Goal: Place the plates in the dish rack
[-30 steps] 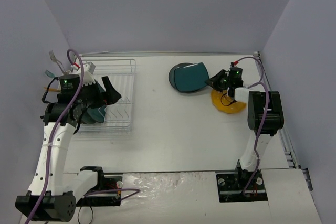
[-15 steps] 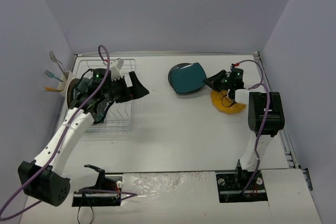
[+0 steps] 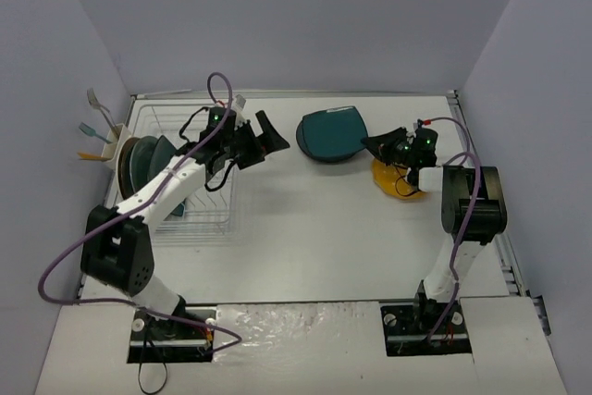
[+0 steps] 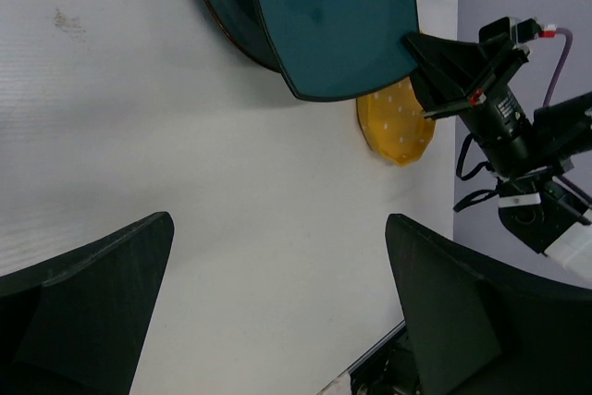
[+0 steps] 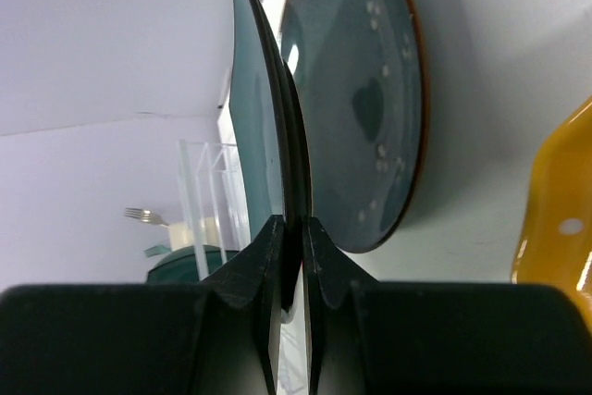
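My right gripper (image 3: 381, 145) is shut on the right edge of a dark teal rounded-square plate (image 3: 333, 132) and holds it tilted, edge-on in the right wrist view (image 5: 257, 117). Under it lies a round blue-grey plate (image 5: 361, 90). A yellow-orange plate (image 3: 400, 182) lies below the right gripper. My left gripper (image 3: 268, 131) is open and empty, just left of the teal plate (image 4: 333, 25), above the bare table. The white wire dish rack (image 3: 208, 201) stands at the left with several plates (image 3: 141, 164) upright at its left end.
A white cutlery cup (image 3: 109, 143) with a fork and another utensil hangs on the rack's left side. Grey walls close in the table at left, back and right. The right arm's black upper link (image 3: 467, 196) stands near the right edge.
My left arm has swung away from the rack's left end to the right, towards the teal plate, its gripper open and empty. My right gripper has stayed shut on the teal plate.
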Action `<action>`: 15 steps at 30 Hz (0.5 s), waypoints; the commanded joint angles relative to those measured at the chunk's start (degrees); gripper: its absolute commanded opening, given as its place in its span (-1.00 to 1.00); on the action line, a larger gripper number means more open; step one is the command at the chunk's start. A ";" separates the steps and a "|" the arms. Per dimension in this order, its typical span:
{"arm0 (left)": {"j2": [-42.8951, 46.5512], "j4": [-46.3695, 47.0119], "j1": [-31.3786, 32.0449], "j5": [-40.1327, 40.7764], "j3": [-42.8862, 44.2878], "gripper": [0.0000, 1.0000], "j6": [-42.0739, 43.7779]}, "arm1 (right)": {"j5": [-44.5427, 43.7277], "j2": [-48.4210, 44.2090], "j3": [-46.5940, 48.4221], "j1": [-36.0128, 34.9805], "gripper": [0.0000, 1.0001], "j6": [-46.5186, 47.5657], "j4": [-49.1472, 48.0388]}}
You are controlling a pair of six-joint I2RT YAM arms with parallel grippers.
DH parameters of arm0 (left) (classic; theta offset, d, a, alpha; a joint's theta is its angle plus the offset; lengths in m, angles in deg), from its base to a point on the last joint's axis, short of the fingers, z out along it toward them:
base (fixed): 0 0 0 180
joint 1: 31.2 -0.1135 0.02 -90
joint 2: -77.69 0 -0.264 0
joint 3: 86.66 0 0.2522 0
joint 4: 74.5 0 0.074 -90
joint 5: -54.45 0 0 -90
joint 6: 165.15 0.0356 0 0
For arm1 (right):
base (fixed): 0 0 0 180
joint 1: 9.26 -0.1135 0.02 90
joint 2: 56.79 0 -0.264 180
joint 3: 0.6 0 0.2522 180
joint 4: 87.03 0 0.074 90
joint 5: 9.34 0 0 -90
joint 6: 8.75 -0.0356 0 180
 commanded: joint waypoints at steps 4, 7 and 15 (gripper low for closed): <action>-7.37 10.88 0.80 -0.29 10.76 0.94 -5.98 | 6.46 -8.28 -1.31 -0.34 -1.00 -12.52 -24.51; -10.86 11.71 0.80 -0.97 12.97 0.94 -7.03 | 6.83 -8.59 -2.67 -0.77 -1.00 -15.28 -27.12; -19.59 14.54 0.84 -4.06 22.85 0.92 -12.29 | 8.34 -10.60 -4.05 -1.74 -1.00 -17.22 -30.24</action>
